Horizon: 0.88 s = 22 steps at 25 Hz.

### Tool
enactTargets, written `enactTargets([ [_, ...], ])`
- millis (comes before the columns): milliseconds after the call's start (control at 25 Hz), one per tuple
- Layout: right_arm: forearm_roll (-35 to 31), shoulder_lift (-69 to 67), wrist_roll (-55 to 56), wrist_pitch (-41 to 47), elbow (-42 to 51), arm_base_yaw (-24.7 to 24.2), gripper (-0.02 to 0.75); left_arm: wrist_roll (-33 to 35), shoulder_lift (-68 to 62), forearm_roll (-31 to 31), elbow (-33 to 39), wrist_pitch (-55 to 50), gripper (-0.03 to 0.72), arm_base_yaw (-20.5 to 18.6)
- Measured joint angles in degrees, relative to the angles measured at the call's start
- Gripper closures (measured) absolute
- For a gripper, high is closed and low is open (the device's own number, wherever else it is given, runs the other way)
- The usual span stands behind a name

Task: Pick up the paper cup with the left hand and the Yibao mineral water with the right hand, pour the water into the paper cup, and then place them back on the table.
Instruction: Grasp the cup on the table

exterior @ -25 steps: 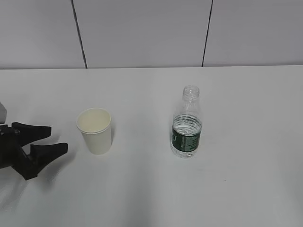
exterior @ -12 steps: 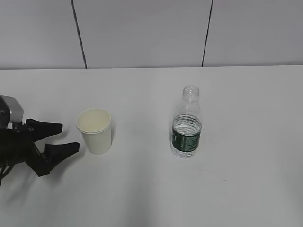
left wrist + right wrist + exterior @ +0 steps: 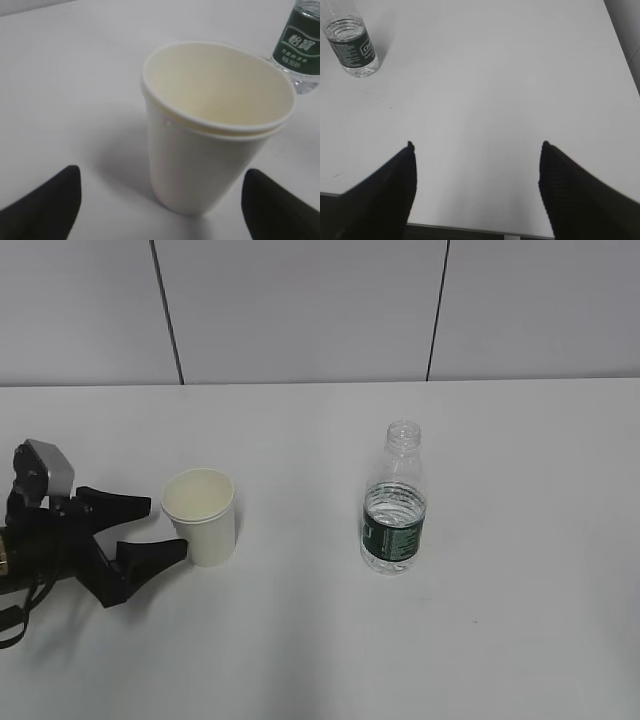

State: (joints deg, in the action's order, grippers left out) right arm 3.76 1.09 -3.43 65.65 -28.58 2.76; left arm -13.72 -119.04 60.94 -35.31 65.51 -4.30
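The paper cup stands upright and empty on the table, left of centre. My left gripper is low on the table just left of it and open, its two black fingers spread wider than the cup. In the left wrist view the paper cup fills the middle, just beyond the left gripper, and neither fingertip touches it. The Yibao mineral water stands capless, partly filled, right of the cup. My right gripper is open and empty over the near table edge, far from the bottle; the exterior view does not show it.
A grey panelled wall runs behind the table. The bottle's green label shows behind the cup's rim. The table's front edge lies under the right gripper, and its right edge shows at top right.
The left gripper has slid right along the table toward the cup, its fingertips now beside the cup's left wall, and its jaws have spread slightly. Cup and bottle have not moved.
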Motion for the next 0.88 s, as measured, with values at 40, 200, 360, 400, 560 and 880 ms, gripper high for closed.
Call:
enactTargets([
  [40, 0.1, 0.0, 0.0, 0.0, 0.0, 0.0, 0.146, 0.0, 0.0, -0.1, -0.3, 0.0, 0.094, 0.3],
  [200, 0.1, 0.0, 0.0, 0.0, 0.0, 0.0, 0.146, 0.0, 0.0, -0.2, -0.7, 0.0, 0.092, 1.0],
  [360, 0.1, 0.0, 0.0, 0.0, 0.0, 0.0, 0.146, 0.0, -0.1, -1.2, -0.8, 0.1, 0.092, 1.9],
  [400, 0.1, 0.0, 0.0, 0.0, 0.0, 0.0, 0.146, 0.0, -0.2, -1.5, -0.9, 0.1, 0.092, 2.2],
  [560, 0.1, 0.0, 0.0, 0.0, 0.0, 0.0, 0.146, 0.0, -1.0, -2.5, -1.2, -0.1, 0.092, 3.5],
  [880, 0.1, 0.0, 0.0, 0.0, 0.0, 0.0, 0.146, 0.0, -1.9, -4.3, -1.5, -0.1, 0.094, 5.7],
])
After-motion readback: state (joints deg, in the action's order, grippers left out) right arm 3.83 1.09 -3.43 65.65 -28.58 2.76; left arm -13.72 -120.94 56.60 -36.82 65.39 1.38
